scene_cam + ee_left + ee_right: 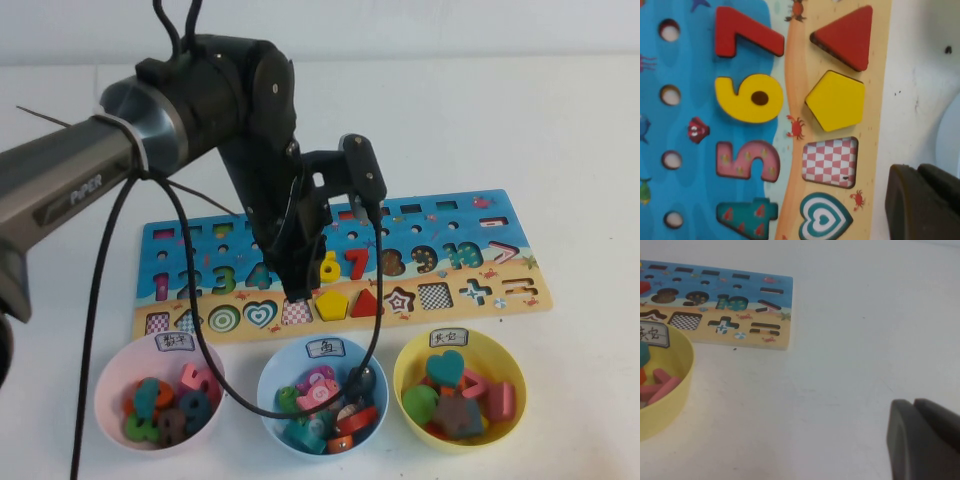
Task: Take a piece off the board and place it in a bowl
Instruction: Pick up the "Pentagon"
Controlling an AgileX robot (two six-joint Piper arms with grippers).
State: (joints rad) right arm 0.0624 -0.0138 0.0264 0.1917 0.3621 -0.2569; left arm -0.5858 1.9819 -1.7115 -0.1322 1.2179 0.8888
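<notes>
The flat yellow five-sided piece [331, 303] sits in the board's [500, 215] sandy strip beside the red triangle [365, 304], the left pincer [297, 291] at its 9 o'clock on a white tabletop [560, 120]; the right pincer [920, 440] hangs above bare tabletop, and both are shut on nothing.

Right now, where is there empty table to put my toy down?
Bare table lies to the right of the board and yellow bowl, and behind the board. The right gripper hangs over that right patch. It's crowded in front: pink bowl, blue bowl and yellow bowl sit close together, with the left gripper well above the board, left of the yellow pentagon.
</notes>
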